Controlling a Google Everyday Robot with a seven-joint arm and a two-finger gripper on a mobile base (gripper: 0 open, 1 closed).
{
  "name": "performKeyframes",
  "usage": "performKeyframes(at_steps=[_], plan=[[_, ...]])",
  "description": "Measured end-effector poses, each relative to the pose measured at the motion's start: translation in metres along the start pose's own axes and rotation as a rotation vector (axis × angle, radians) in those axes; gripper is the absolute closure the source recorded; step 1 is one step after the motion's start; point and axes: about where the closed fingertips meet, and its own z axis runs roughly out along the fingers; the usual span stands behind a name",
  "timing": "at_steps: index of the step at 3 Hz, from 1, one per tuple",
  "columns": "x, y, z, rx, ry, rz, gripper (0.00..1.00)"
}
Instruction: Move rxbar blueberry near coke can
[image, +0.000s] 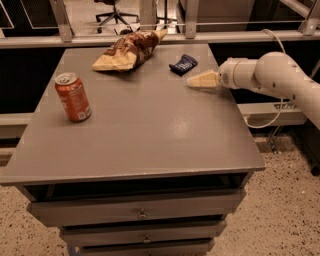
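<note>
The rxbar blueberry (183, 64) lies flat on the table (150, 145), well apart from the coke can (73, 97), to its far right. The hand (190, 83) sits farther right of the can, empty; whether it is apart or together cannot be told. Step in hand: approach. Next move: align over the bar, descend, grasp.

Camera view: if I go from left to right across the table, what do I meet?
coke can → chip bag → rxbar blueberry → the claw, reaching in from the right, just beside the bar.
</note>
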Motion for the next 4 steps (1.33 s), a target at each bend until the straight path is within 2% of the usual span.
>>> performKeyframes(at_steps=[1,2,3,4], plan=[[-0.033,-0.002,0.002,0.001,-0.052,-0.003,0.0],[-0.081,0.001,0.0,-0.022,-0.099,-0.001,0.0],[-0.094,0.007,0.006,-0.053,-0.079,0.001,0.0],[-0.09,0.015,0.019,-0.085,-0.04,0.011,0.0]])
